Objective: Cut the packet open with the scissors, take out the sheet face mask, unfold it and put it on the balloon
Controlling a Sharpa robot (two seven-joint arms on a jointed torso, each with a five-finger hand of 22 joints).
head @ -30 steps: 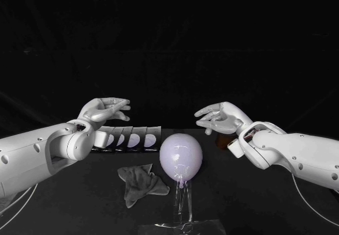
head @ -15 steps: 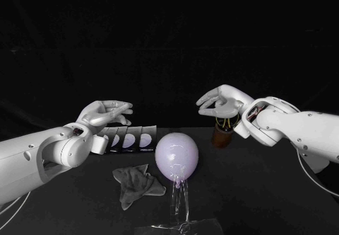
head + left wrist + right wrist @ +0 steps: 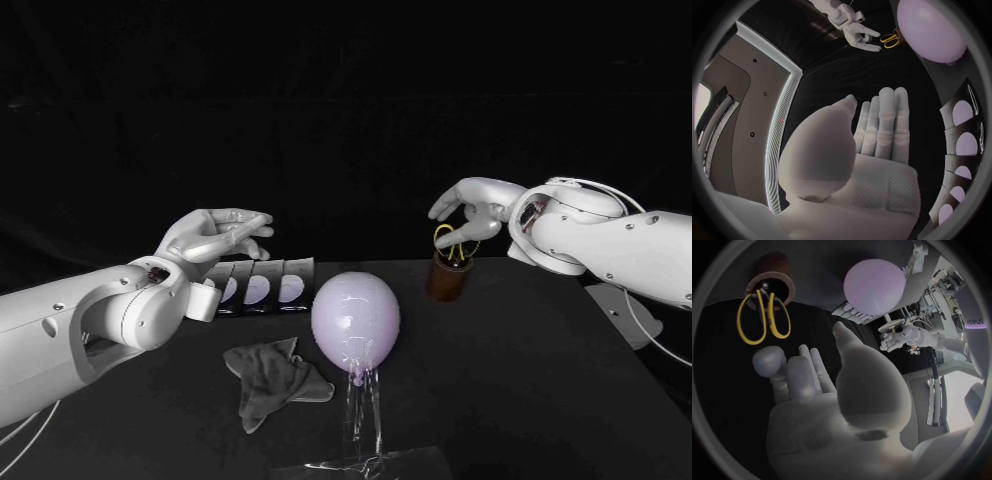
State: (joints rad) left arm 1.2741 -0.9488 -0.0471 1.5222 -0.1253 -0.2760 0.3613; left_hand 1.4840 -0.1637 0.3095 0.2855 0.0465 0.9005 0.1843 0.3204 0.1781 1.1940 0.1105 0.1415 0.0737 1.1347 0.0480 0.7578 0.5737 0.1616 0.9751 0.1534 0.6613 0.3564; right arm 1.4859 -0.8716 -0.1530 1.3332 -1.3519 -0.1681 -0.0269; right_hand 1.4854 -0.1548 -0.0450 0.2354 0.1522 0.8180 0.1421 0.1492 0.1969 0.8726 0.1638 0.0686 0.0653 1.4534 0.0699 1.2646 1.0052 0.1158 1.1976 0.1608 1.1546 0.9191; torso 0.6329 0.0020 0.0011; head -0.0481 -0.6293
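Note:
A lilac balloon stands on a clear stand at the table's middle. Behind it on the left is a row of several dark face-mask packets. Yellow-handled scissors stand blades-down in a brown cup behind it on the right. My right hand hovers just above the scissor handles and holds nothing; the right wrist view shows its fingers close to the scissors but apart from them. My left hand is raised above the packets, empty, with its fingers partly curled.
A crumpled grey cloth lies left of the balloon's clear stand. The table's back edge runs close to the cup.
My right hand has moved right and away from the balloon until it is over the scissors in the cup. The left hand has barely moved.

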